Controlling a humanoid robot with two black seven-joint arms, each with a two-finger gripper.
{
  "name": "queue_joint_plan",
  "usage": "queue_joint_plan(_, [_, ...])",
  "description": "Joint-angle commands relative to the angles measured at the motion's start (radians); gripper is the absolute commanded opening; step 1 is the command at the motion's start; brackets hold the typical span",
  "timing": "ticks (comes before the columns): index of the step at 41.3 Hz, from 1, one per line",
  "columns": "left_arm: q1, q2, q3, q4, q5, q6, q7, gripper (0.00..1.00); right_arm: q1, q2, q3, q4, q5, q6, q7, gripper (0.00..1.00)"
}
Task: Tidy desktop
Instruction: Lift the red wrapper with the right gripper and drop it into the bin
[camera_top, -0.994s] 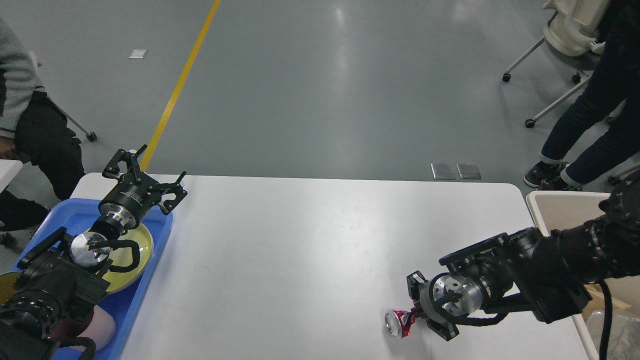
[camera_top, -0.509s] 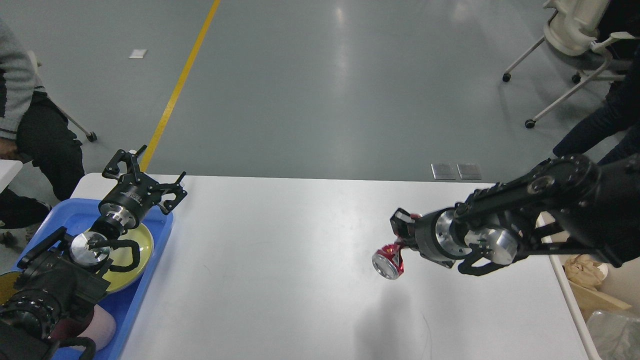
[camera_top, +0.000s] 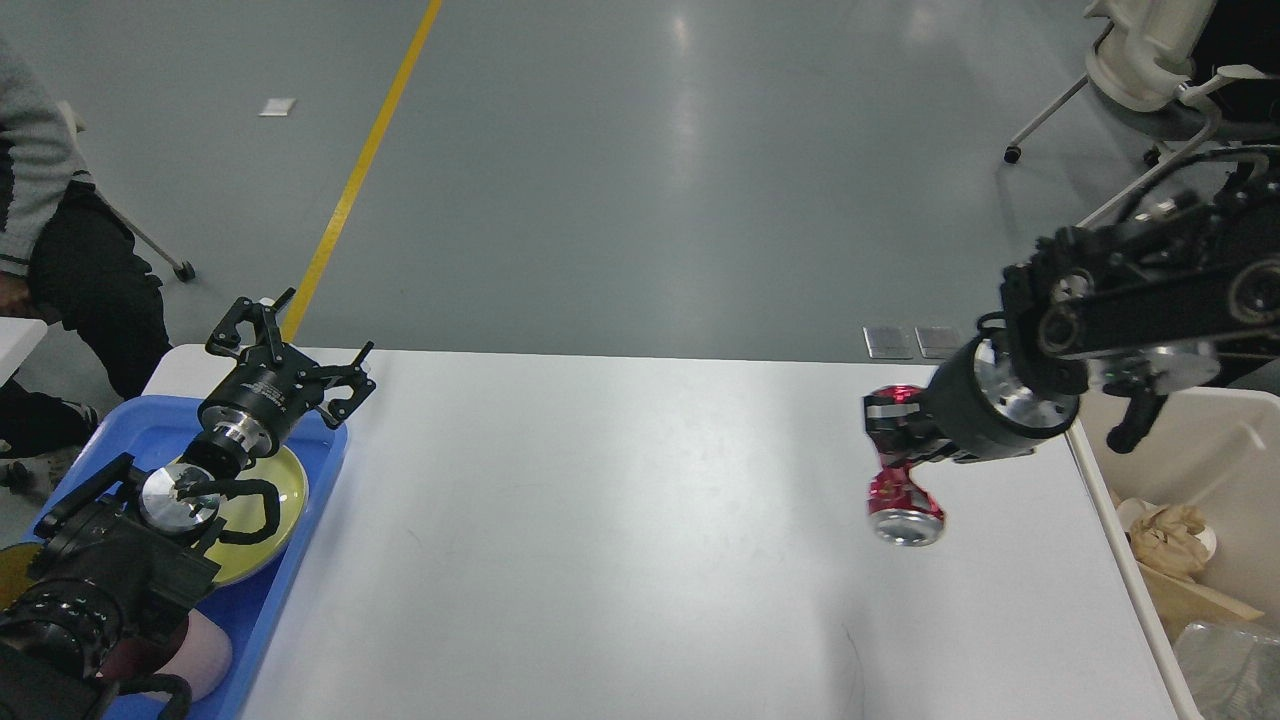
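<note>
Pinching a crushed red can (camera_top: 903, 488), right pincer (camera_top: 893, 428) above desktop (camera_top: 600, 520) near its right edge; left pincer (camera_top: 290, 358) spread.

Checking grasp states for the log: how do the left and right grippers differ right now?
The left gripper is open and empty; the right gripper is shut on a crushed red can. The left gripper sits at the far end of the blue tray; the right gripper is raised over the desktop near the beige bin. Both are black and two-fingered.

Broad bare desktop (camera_top: 620, 520) between blue tray (camera_top: 290, 560) and beige bin (camera_top: 1230, 440).
</note>
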Motion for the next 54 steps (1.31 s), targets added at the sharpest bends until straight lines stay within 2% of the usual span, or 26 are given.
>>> queue_joint_plan(1, [0.0,0.0,0.0,0.0,-0.001,0.0,0.0,1.0,-0.171,-0.08,-0.09,-0.176,-0.067,-0.044,0.002,0.0])
queue_joint_plan(8, [0.0,0.0,0.0,0.0,-0.001,0.0,-0.002,1.0,-0.493,-0.154,-0.093,-0.599,-0.072,-0.053,0.0,0.0])
queue_joint_plan(10, [0.0,0.0,0.0,0.0,-0.001,0.0,-0.002,1.0,-0.573,-0.154,-0.09,-0.711,-0.066,-0.061,0.0,0.0])
queue_joint_plan(11, [0.0,0.0,0.0,0.0,-0.001,0.0,-0.002,1.0,-0.661,-0.152,-0.081,-0.825,-0.061,-0.07,0.0,0.0])
queue_joint_plan(17, [0.0,0.0,0.0,0.0,0.0,0.0,-0.002,1.0,-0.924,-0.146,-0.044,-1.123,-0.038,-0.157,0.002,0.0])
queue_joint_plan(24, [0.0,0.0,0.0,0.0,0.0,0.0,-0.002,1.0,-1.214,-0.094,0.051,-1.473,0.048,-0.177,-0.001,0.0])
queue_joint_plan(25, [0.0,0.0,0.0,0.0,-0.001,0.0,-0.002,1.0,-1.243,-0.08,0.058,-1.51,0.06,-0.177,-0.003,0.17])
queue_joint_plan(26, [0.0,0.0,0.0,0.0,-0.001,0.0,-0.002,1.0,-1.266,-0.07,0.066,-1.541,0.071,-0.176,-0.004,0.46])
queue_joint_plan(27, [0.0,0.0,0.0,0.0,-0.001,0.0,-0.002,1.0,-1.291,-0.06,0.069,-1.569,0.08,-0.177,-0.004,0.81])
queue_joint_plan(28, [0.0,0.0,0.0,0.0,-0.001,0.0,0.0,1.0,-1.306,-0.051,0.075,-1.593,0.088,-0.177,-0.004,1.0])
queue_joint_plan(36, [0.0,0.0,0.0,0.0,-0.001,0.0,-0.002,1.0,-1.333,-0.013,0.166,-1.626,0.184,-0.177,-0.007,1.0])
queue_joint_plan(43, [0.0,0.0,0.0,0.0,-0.001,0.0,-0.002,1.0,-1.333,-0.01,0.183,-1.627,0.183,-0.179,-0.006,1.0])
queue_joint_plan(52, [0.0,0.0,0.0,0.0,-0.001,0.0,0.0,1.0,-1.227,-0.005,0.203,-1.633,0.195,-0.18,-0.006,1.0])
queue_joint_plan(54, [0.0,0.0,0.0,0.0,-0.001,0.0,0.0,1.0,-1.192,0.006,0.253,-1.633,0.232,-0.18,-0.006,1.0])
